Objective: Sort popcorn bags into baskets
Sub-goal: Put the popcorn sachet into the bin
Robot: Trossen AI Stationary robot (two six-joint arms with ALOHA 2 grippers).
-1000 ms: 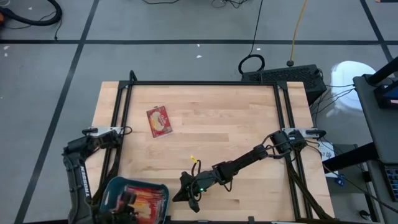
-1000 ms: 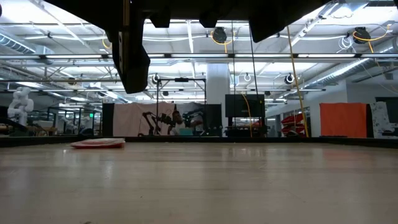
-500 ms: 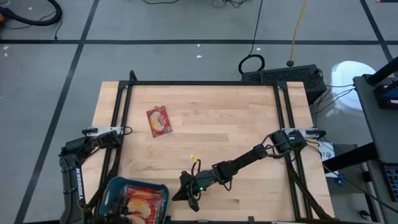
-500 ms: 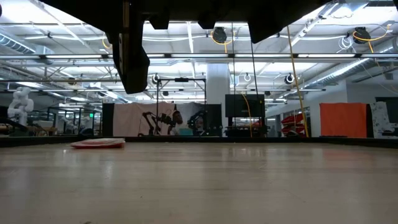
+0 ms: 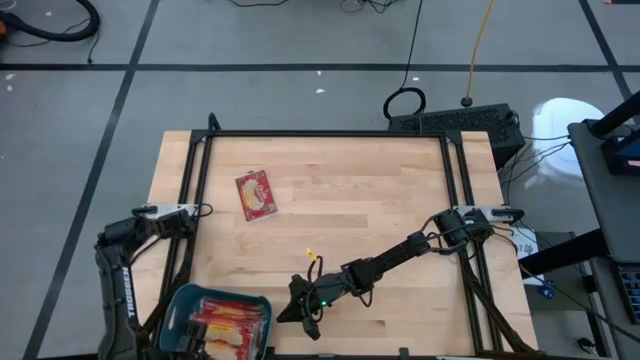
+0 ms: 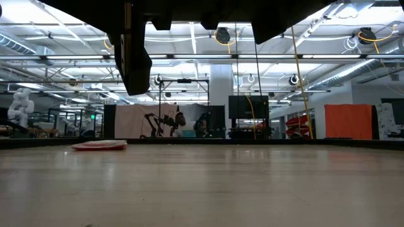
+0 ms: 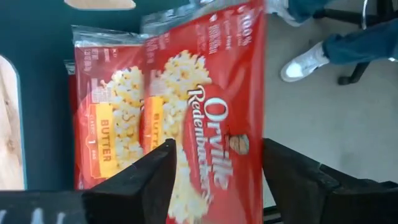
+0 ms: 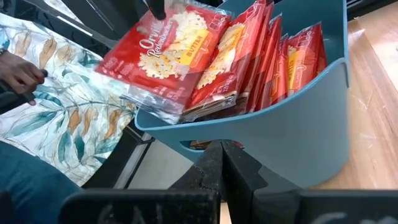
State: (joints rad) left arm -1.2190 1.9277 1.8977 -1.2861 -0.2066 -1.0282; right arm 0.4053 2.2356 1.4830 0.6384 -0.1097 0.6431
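Meanwhile, the left gripper [image 7: 214, 180] is held above the teal basket [image 5: 180, 305] at the table's near-left edge, its fingers [image 7: 134, 180] spread apart over the topmost popcorn bag [image 7: 205, 106], with nothing seen clamped between them. Several red bags [image 8: 249, 53] are stacked on edge inside the basket, one lying tilted across its rim. A single bag [image 5: 256, 194] is left flat on the wooden table [image 5: 380, 200], well apart from the basket. The right gripper [image 5: 300, 310] is kept near the front edge beside the basket, fingers pressed together, empty. A person's shoe [image 7: 301, 61] is seen on the floor.
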